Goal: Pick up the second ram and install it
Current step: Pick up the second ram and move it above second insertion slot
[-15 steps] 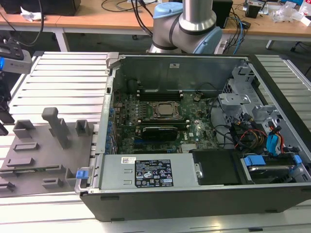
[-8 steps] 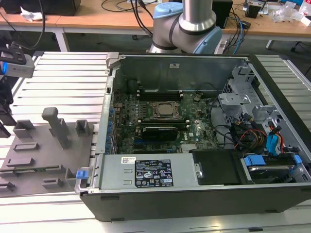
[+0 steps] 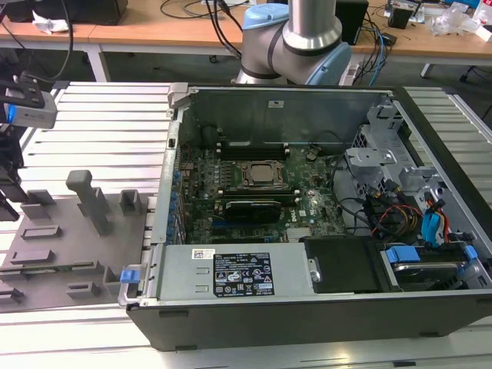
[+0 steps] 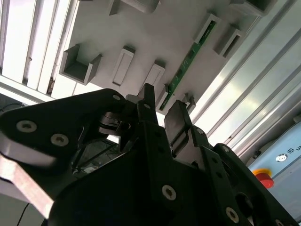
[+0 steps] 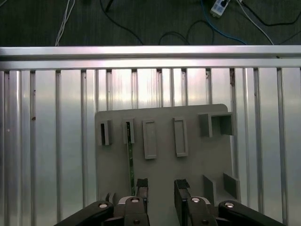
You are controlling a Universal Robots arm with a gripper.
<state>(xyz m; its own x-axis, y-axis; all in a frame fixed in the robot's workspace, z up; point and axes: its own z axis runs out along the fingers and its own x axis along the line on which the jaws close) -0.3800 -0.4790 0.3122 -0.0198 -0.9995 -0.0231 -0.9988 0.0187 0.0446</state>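
The second ram [image 5: 130, 160] is a thin green stick standing on edge in a slot of the grey tray [image 5: 207, 155]. It also appears in the second wrist view [image 4: 188, 61], running between the tray's raised blocks. My gripper [image 5: 162, 186] hangs above the tray's near edge, open, with nothing between its black fingers [image 5: 141, 184]. The stick's near end lies just beside one finger, outside the gap. In the second wrist view the gripper [image 4: 162, 113] sits above that same end. The arm's wrist housing [image 3: 27, 108] is at the exterior view's far left.
An open computer case [image 3: 307, 307] with the green motherboard [image 3: 261, 184] lies to the exterior view's right of the tray [image 3: 46, 246]. Everything rests on a ribbed aluminium table [image 5: 56, 141]. Tall grey blocks [image 3: 92, 200] stand on the tray. Cables lie on the floor beyond the table's edge.
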